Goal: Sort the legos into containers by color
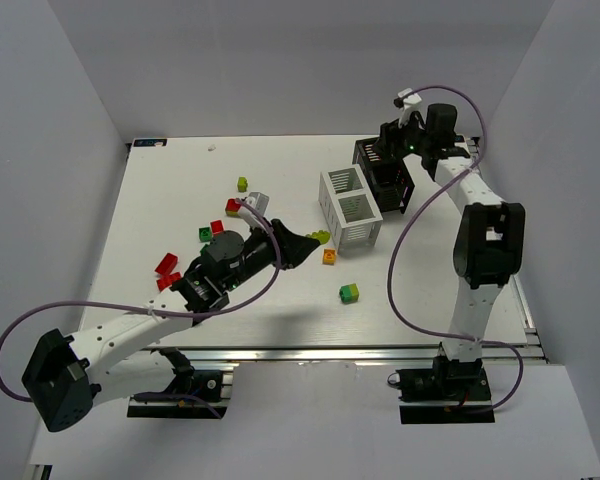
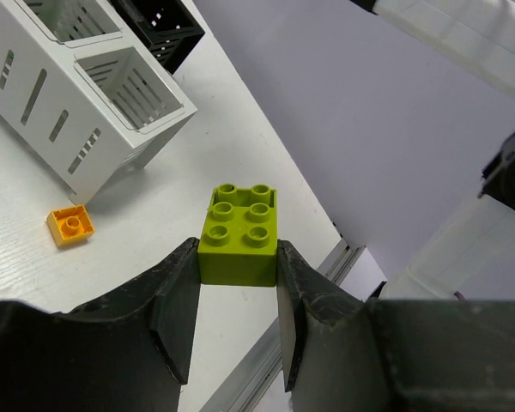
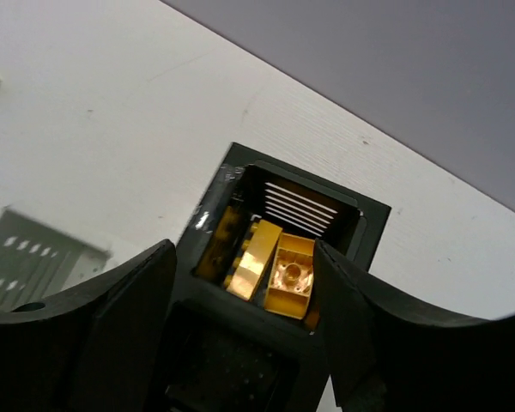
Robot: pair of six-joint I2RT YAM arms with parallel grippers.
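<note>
My left gripper [image 2: 237, 268] is shut on a lime-yellow lego [image 2: 238, 233], gripped at its sides between both fingers. In the top view this gripper [image 1: 313, 240] is just left of the white container [image 1: 358, 232], with the lime lego [image 1: 322, 237] at its tip. My right gripper [image 3: 245, 259] is open and empty above the black container [image 3: 373, 215], over a compartment that holds orange legos [image 3: 275, 262]. In the top view it [image 1: 395, 142] hovers over the far end of the black container [image 1: 400, 195].
An orange lego [image 1: 329, 257] and a green-and-yellow lego [image 1: 349, 292] lie in front of the white container. Red legos [image 1: 166, 265], a green one [image 1: 205, 234] and a lime one [image 1: 243, 184] are scattered at left. The left wrist view shows the orange lego [image 2: 69, 226] beside the white container [image 2: 43, 103].
</note>
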